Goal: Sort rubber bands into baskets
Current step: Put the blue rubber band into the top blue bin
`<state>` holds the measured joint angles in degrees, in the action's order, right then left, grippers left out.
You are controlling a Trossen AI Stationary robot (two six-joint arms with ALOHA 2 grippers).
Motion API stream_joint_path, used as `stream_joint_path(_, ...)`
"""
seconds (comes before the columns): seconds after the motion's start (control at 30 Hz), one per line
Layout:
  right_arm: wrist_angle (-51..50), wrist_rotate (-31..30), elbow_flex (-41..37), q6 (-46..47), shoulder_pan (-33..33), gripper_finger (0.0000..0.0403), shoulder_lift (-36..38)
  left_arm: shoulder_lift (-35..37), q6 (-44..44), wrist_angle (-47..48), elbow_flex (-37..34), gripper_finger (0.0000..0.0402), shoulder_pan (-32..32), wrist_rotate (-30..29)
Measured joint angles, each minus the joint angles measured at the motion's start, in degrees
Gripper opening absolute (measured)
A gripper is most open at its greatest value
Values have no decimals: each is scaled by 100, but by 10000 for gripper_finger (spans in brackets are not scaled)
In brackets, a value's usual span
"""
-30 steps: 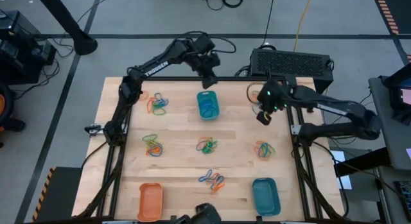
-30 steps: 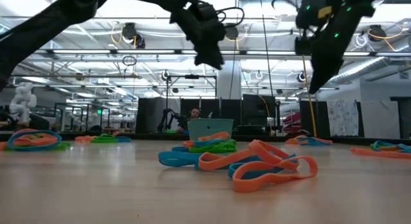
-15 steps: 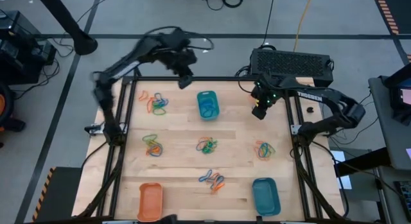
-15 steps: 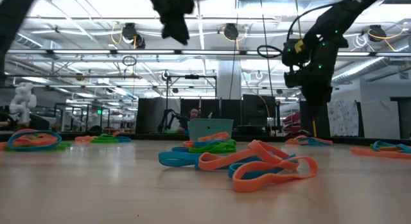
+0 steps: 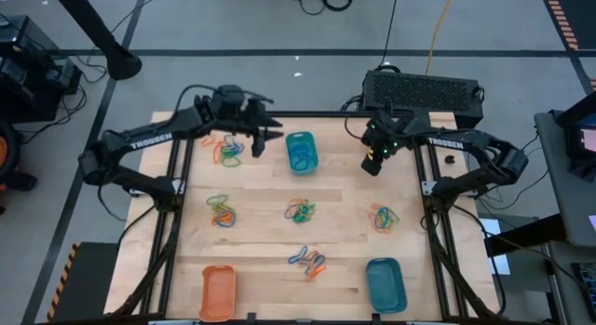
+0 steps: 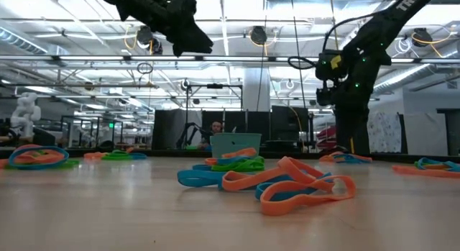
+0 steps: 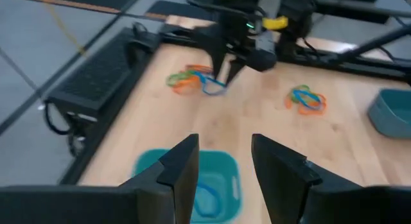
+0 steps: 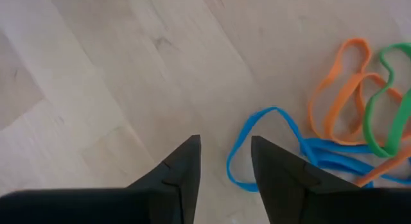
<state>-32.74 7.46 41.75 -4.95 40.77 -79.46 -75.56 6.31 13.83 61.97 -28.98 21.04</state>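
My right gripper [image 8: 225, 166] hangs w/ fingers parted a little, empty, just above a tangle of thin orange, blue and green rubber bands [image 8: 340, 137] at the far right corner of the pale wooden table [image 5: 345, 190]. My left gripper [image 7: 221, 169] is part-open, empty, over the far teal-blue plastic basket [image 5: 301, 151]

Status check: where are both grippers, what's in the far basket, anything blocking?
Left gripper open, empty, beside far teal basket holding blue bands. Right gripper open, low over far-right rubber band pile, nothing gripped. No obstruction visible.
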Motion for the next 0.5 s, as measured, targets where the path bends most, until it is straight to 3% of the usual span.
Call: stream_joint_path(0.5, 228, -264, -559, 515, -7, 130, 4, 10, 134, -327, -236, 150, 409, 12)
